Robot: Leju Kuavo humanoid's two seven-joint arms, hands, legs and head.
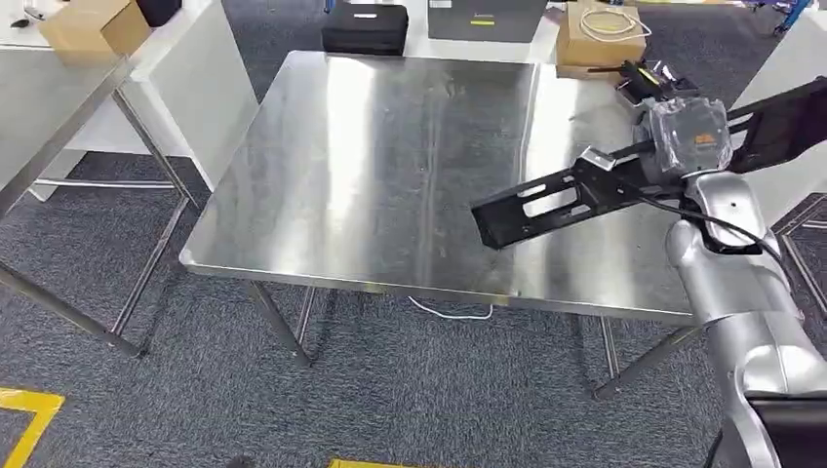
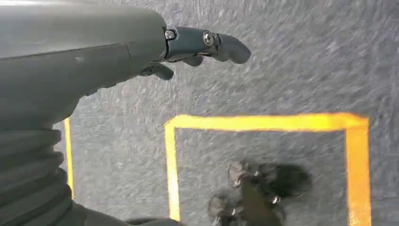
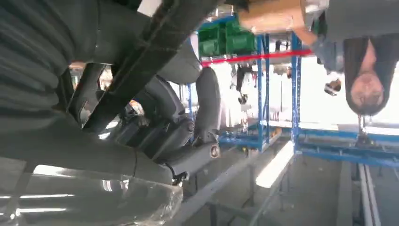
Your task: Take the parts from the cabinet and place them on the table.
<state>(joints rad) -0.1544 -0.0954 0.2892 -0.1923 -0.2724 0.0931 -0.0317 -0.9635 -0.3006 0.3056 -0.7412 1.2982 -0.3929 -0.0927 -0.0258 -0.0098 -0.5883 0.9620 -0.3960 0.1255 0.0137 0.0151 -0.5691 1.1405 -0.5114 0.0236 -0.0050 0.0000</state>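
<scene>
I am at the putting-down step. My right hand [image 1: 688, 136] is wrapped tight around a long flat black metal part with slots [image 1: 546, 203], holding it above the shiny steel worktop [image 1: 371, 166], over its right side. Next I should lower it until it lies flat, then let go. My left hand [image 2: 197, 47] hangs over the grey carpet floor [image 2: 282, 70], fingers loosely apart, holding nothing.

The right hand [image 3: 164, 117] is gripping a long black part [image 3: 141, 61], its dark fingers [image 3: 207, 99] curling around the bar. The part is running diagonally across the hand. Beyond the hand, blue shelving [image 3: 277, 94] is carrying green bins [image 3: 226, 37], and a cardboard box [image 3: 270, 14] is standing nearer. A person [image 3: 362, 56] is standing beside the shelving.
</scene>
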